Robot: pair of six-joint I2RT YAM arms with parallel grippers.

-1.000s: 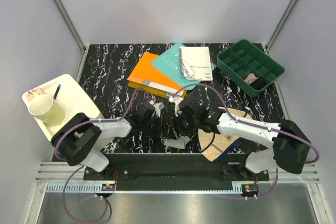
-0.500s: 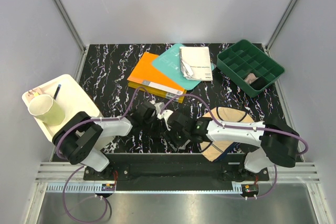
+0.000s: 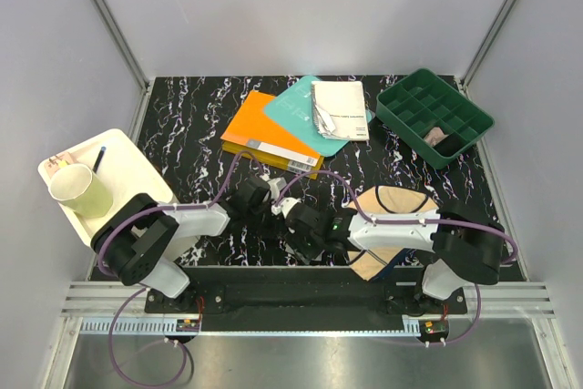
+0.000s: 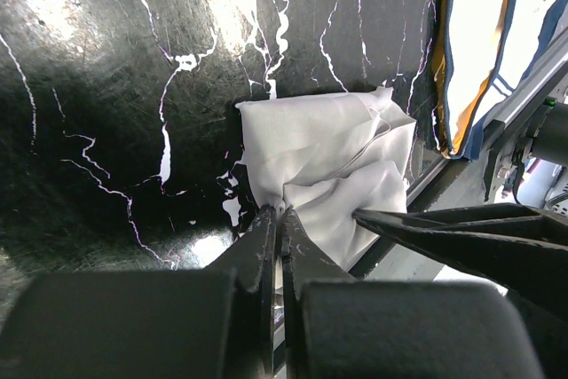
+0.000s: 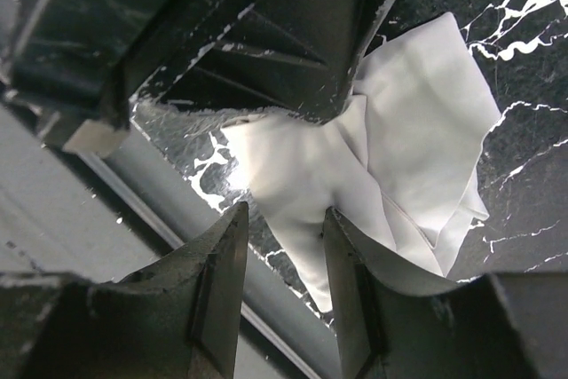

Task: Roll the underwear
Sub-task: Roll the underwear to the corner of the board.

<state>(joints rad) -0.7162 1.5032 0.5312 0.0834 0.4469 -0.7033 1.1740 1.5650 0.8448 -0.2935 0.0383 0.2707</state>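
Close to table edge (image 3: 255,261) — left gripper (image 4: 282,215) pinching grey underwear (image 4: 328,148), right gripper (image 5: 284,216) spread astride it.

- We see the light grey brief (image 4: 328,161) crumpled into a loose, creased bundle. Its folds overlap, and it lies on the black marbled table (image 3: 182,125) close to the near edge.
- We see the beige brief (image 3: 401,199), edged in dark navy, spread flat just right of the grey one and partly hidden from above.

Pale grey underwear (image 4: 330,155), black white-veined table (image 4: 98,86)
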